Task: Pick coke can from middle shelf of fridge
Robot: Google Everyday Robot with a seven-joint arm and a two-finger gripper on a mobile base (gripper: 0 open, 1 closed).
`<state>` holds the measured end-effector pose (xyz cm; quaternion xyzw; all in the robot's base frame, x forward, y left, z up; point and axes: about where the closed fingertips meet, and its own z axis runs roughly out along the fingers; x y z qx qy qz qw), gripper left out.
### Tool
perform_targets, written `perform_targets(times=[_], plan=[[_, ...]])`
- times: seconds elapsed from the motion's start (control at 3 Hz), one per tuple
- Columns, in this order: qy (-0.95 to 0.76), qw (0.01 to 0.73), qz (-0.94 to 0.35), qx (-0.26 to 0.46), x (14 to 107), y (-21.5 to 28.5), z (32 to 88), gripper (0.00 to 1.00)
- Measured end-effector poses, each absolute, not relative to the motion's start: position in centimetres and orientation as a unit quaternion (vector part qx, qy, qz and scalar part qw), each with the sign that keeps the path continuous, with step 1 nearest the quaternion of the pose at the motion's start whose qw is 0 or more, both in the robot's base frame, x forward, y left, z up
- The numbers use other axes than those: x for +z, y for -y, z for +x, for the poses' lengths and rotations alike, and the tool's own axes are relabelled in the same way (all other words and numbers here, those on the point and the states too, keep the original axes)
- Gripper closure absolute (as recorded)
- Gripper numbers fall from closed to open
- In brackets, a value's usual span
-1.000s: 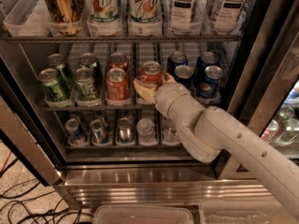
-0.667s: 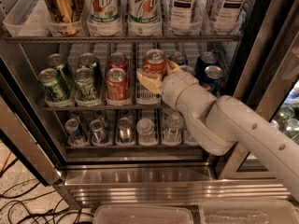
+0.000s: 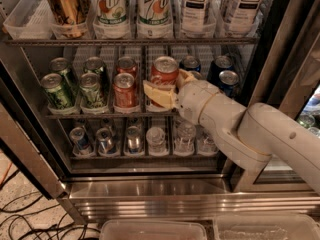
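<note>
Camera view, nearest to farthest. At your lower edge lie two clear plastic bins (image 3: 150,229), and to the left loose cables (image 3: 30,219) trail over a speckled floor (image 3: 12,189). Behind them runs the stainless sill of the fridge (image 3: 150,194), whose door stands open so that you have a straight reach inside.

The white arm (image 3: 260,134) enters from the right and slopes up to the claw (image 3: 167,84), which is at the front of the middle shelf (image 3: 100,115). Its cream fingers (image 3: 159,95) bracket the coke can (image 3: 164,74), one crossing the can's front left and the other at its right side. Both touch it, so the claw reads as closed on the can. Hold it upright like this; a side grip suits a smooth cylinder in a narrow lane. The can is held lifted above the fourth lane from the left, at the shelf's front edge; its base has left the tray.

Just beside it on the left stands a plainer red can (image 3: 125,89), then green cans (image 3: 57,90); blue cans (image 3: 227,81) sit to the right, behind the wrist. Withdraw straight outward, since the neighbours are close. Above is a rack of tall cans and bottles (image 3: 110,4), and below, small silver cans (image 3: 132,139).
</note>
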<state>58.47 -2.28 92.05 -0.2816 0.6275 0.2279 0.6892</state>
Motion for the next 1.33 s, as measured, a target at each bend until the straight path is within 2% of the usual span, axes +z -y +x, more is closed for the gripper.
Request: perform_targets(times=[0.33, 1.0, 1.33], plan=[[-0.635, 0.650, -0.292, 0.297, 91.1, 1.0, 56.3, 1.00], [-0.655, 0.550, -0.361, 0.370, 91.4, 0.6, 54.1, 1.00], [-0.670, 0.516, -0.346, 0.405, 90.4, 1.8, 53.0, 1.00]])
